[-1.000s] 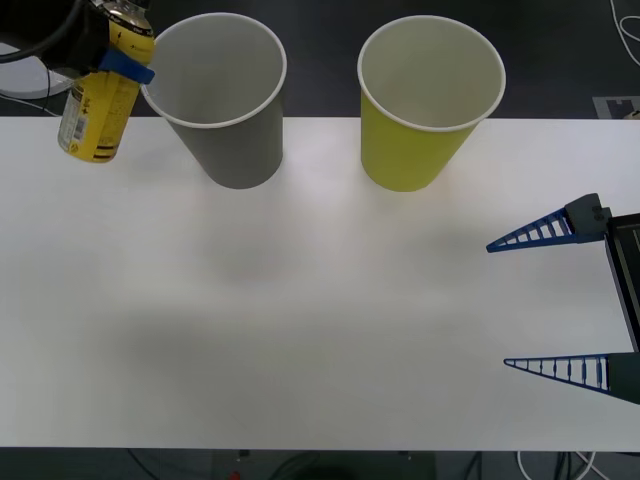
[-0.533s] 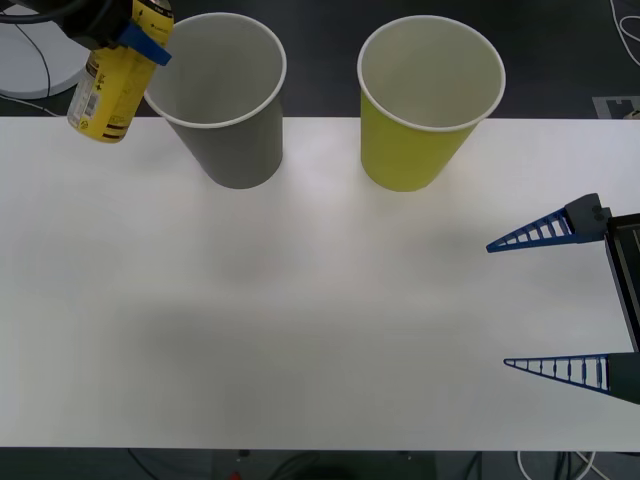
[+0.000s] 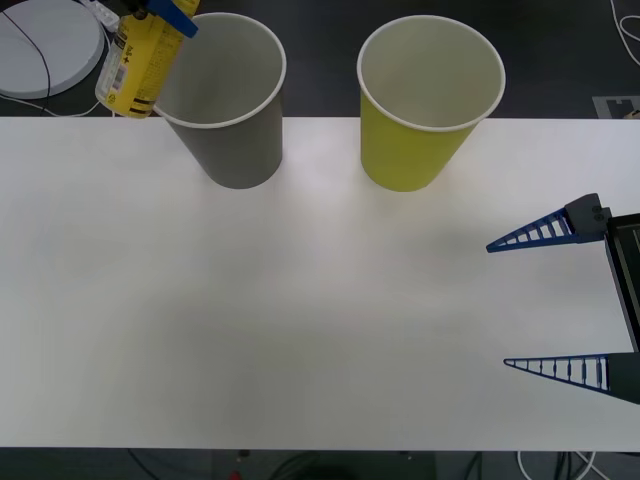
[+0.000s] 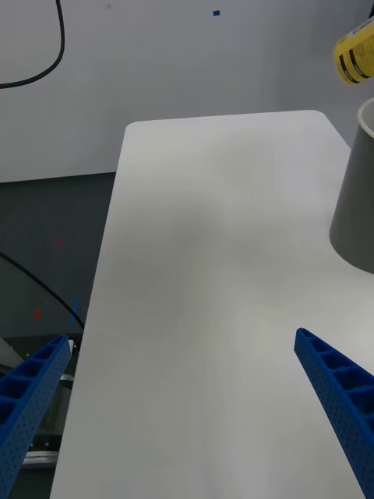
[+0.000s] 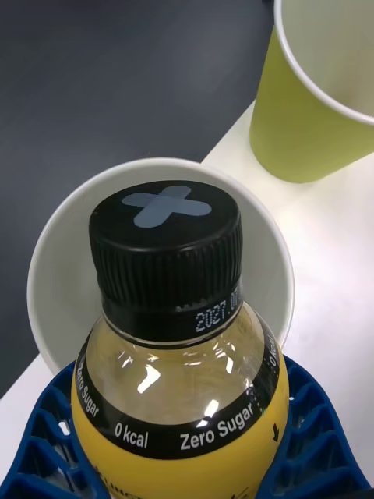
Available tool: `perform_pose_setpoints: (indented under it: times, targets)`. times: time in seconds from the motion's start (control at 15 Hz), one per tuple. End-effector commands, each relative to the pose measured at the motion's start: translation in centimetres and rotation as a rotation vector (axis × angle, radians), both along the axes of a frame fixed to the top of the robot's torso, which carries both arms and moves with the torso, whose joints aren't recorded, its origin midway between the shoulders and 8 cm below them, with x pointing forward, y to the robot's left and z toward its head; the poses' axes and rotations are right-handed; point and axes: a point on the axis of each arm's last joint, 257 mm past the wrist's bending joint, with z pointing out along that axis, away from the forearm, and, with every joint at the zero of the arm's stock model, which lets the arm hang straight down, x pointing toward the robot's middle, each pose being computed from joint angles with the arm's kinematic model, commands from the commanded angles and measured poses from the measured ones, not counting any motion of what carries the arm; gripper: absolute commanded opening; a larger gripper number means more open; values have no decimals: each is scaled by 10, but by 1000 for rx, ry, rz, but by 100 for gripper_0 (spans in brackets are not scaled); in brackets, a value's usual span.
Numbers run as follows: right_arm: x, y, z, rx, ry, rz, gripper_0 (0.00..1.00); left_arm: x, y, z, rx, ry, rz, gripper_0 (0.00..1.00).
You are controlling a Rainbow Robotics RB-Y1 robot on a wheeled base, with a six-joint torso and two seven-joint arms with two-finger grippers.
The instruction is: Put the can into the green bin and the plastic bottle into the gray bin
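- The left gripper (image 5: 183,460) has its jaws pinching the plastic bottle (image 5: 175,351) around the upper body, just under the shoulder; the blue ribbed fingers (image 5: 47,444) wrap both sides of it.
- In the front view the left gripper (image 3: 172,12) sits at the top edge, with the plastic bottle (image 3: 137,65) hanging tilted below it, off the counter (image 3: 320,300) and just beside the outer rim of the gray bin (image 3: 222,100).
- The left wrist view looks down past the black cap into the gray bin (image 5: 62,257), so the bottle seems close to lined up with the opening but not yet inside it.
- Handling, as a judgement: the bottle looks full of liquid, so fairly heavy for its size; the smooth plastic may slip, and a grip on the labelled body is safer than on the cap.
- The bins look like light paper, so a knock on the rim could tip one.
- The green bin (image 3: 428,100) stands beside the gray one, apart from it.
- The right gripper (image 3: 553,303) waits raised at the right counter edge, jaws spread and empty.
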Motion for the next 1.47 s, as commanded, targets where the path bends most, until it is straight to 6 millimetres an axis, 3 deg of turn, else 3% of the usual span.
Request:
perform_pose_setpoints:
  times: [0.07, 0.53, 1.13, 1.2, 1.33, 1.47]
  targets:
    - [0, 0, 0, 0, 0, 0, 100, 10, -16, 3, -20, -18, -12, 0]
    - [0, 0, 0, 0, 0, 0, 100, 32, -41, 11, 2, -45, -30, 0]
    - [0, 0, 0, 0, 0, 0, 100, 38, -56, 8, 7, -52, -23, 1]
    - [0, 0, 0, 0, 0, 0, 100, 38, -57, 8, 5, -51, -23, 25]
    - [0, 0, 0, 0, 0, 0, 100, 38, -58, 8, 5, -51, -30, 100]
    - [0, 0, 0, 0, 0, 0, 100, 37, -57, 9, 17, -58, -44, 100]
